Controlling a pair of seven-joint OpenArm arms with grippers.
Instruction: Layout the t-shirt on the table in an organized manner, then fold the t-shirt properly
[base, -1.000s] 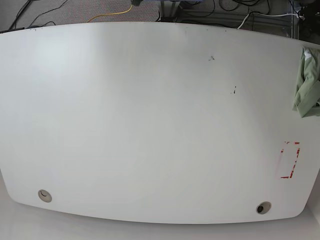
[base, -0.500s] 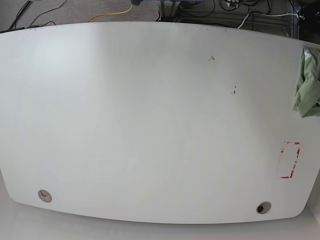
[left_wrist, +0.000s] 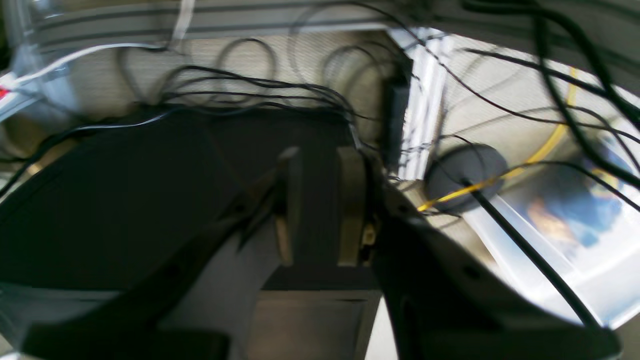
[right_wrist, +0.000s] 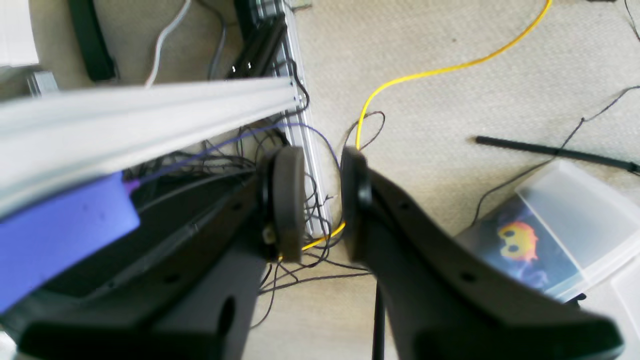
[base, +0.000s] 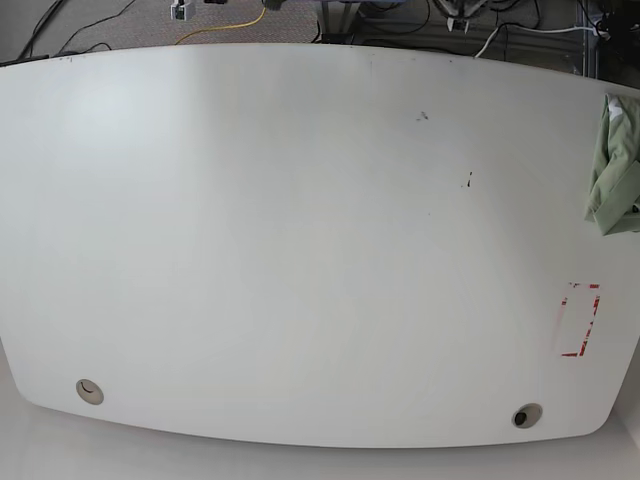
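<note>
Base view: the white counter (base: 300, 250) fills the frame, glossy, curved edges. The t-shirt (base: 613, 165) sits bunched up at the far right edge of the counter, pale sage green, crumpled and partly cut off by the frame, not laid out. A red rectangular marking (base: 578, 320) is on the counter just below the shirt, apart from it. Two round grommet holes sit near the front edge, one left (base: 90, 391), one right (base: 526, 415). Small dark specks (base: 467, 181) lie right of centre. Only small parts of both arms show in this view, at the top edge.

Left wrist view: blurry. The left gripper (left_wrist: 320, 205) hangs over the floor, away from the counter, with its jaws parted by a narrow gap and nothing between them. Behind it is a tangle of black cables (left_wrist: 250, 90), a yellow cable (left_wrist: 525, 165) and a clear plastic bin (left_wrist: 565, 225).

Right wrist view: the right gripper (right_wrist: 322, 200) is also over the carpet floor (right_wrist: 450, 100), jaws slightly apart, holding nothing; cables show through the gap. A yellow cable (right_wrist: 425, 75) runs across the carpet, an aluminium rail (right_wrist: 150, 120) crosses the left side with a blue-purple block (right_wrist: 60, 240) under it, and a clear plastic bin (right_wrist: 555, 230) sits at the right.

The shirt shows in neither wrist view.
</note>
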